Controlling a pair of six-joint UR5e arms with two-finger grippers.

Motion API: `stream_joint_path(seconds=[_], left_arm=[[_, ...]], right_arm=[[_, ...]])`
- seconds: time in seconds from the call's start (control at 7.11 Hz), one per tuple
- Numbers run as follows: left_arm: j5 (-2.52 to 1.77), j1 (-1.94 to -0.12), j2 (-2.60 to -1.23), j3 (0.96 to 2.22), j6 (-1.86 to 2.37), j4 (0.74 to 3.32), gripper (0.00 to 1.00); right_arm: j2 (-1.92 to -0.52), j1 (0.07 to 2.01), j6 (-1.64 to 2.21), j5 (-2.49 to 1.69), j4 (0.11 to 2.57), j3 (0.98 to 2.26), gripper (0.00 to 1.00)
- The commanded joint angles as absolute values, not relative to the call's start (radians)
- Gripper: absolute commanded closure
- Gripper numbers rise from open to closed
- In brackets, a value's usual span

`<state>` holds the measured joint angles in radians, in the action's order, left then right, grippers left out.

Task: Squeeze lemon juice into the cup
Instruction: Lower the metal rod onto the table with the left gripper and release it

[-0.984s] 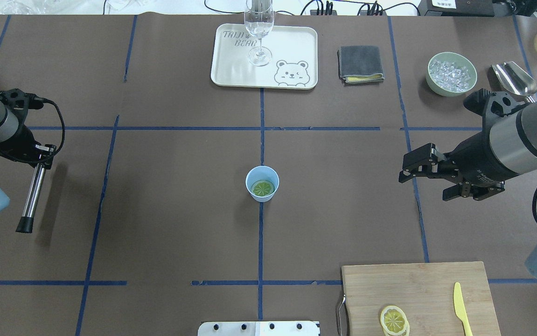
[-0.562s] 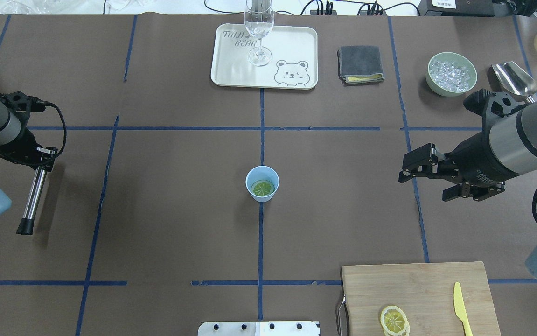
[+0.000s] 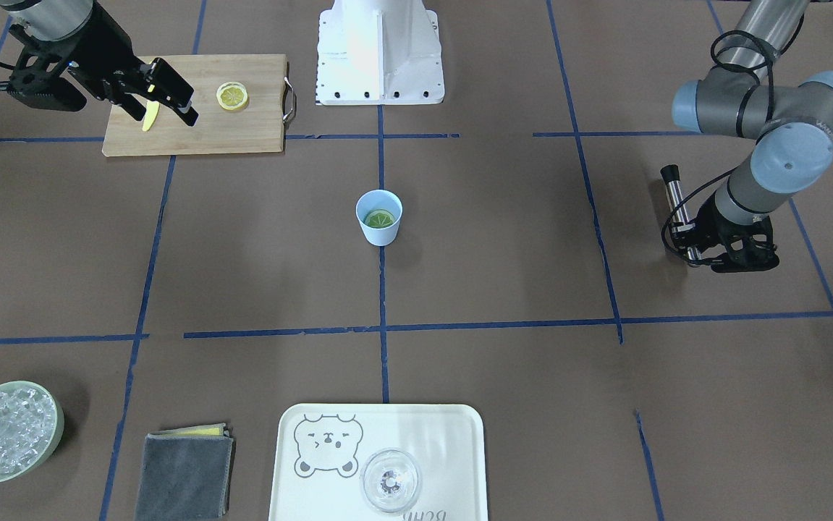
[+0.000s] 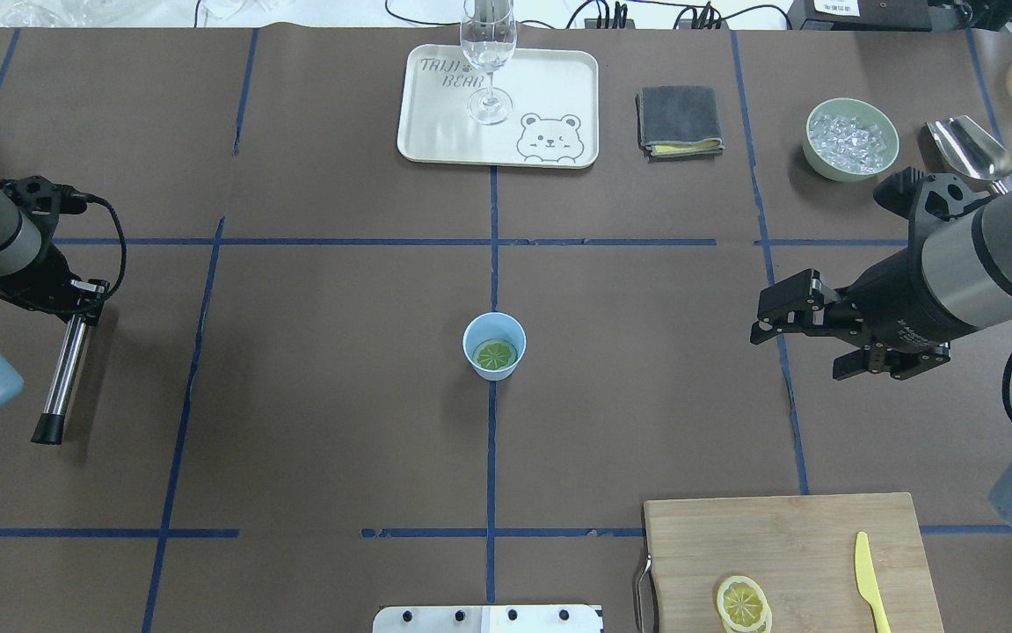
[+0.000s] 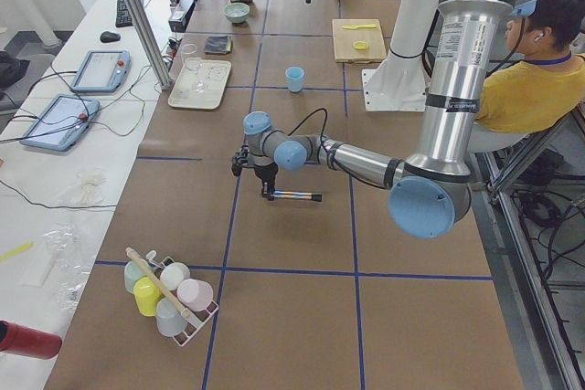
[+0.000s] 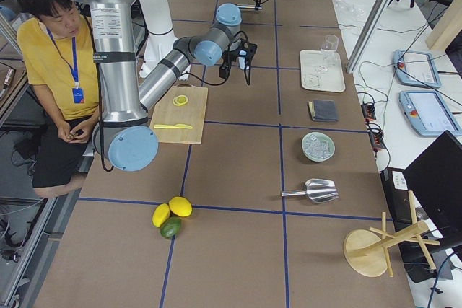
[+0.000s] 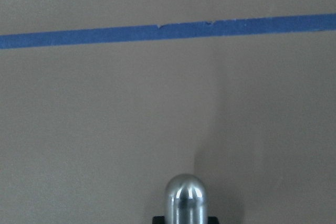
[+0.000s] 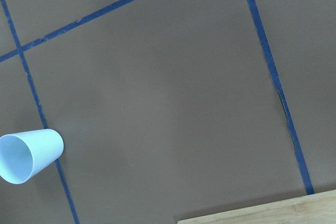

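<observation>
The light blue cup [image 4: 506,331] stands upright at the table's middle; it also shows in the front view [image 3: 378,230] and the right wrist view [image 8: 29,154]. The lemon [image 4: 495,355] lies inside it, cut face up, and looks greenish [image 3: 379,218]. My right gripper [image 4: 797,352] is open and empty, above the table well to the right of the cup. My left gripper [image 4: 75,299] is shut on a metal rod [image 4: 61,369] with a black tip, far to the left of the cup. The rod's round end shows in the left wrist view [image 7: 185,198].
A cutting board [image 4: 787,545] at the near right holds a thin lemon slice [image 4: 741,603] and a yellow knife [image 4: 868,571]. At the far side are a tray [image 4: 549,88] with a clear glass [image 4: 488,53], a grey cloth [image 4: 679,119], a bowl of ice [image 4: 851,139] and a metal scoop [image 4: 967,149].
My left arm has stayed in place with the rod still in its grip. The right gripper, the cup and the lemon have not moved.
</observation>
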<state>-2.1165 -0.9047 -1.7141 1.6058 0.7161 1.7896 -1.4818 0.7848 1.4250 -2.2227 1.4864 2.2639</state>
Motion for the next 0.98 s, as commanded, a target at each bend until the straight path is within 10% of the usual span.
stream_joint_path(seconds=[0.0,0.14,0.28,0.84], left_arm=[[-2.114,-0.896,-1.72,1.6,0.704,1.79,0.9],[-2.114,-0.896,-1.721,1.6,0.704,1.789,0.73],[-2.114,-0.896,-1.721,1.601,0.716,1.789,0.28],[-2.112,-0.902,-1.715,1.649,0.71,1.787,0.13]], right_arm=[[-1.482,0.784,1.425,-2.223,1.486,2.264,0.0],[-1.482,0.784,1.425,-2.223,1.486,2.263,0.0],[-1.482,0.784,1.425,-2.223,1.486,2.264,0.0],[-1.482,0.784,1.428,-2.221,1.486,2.263,0.0]])
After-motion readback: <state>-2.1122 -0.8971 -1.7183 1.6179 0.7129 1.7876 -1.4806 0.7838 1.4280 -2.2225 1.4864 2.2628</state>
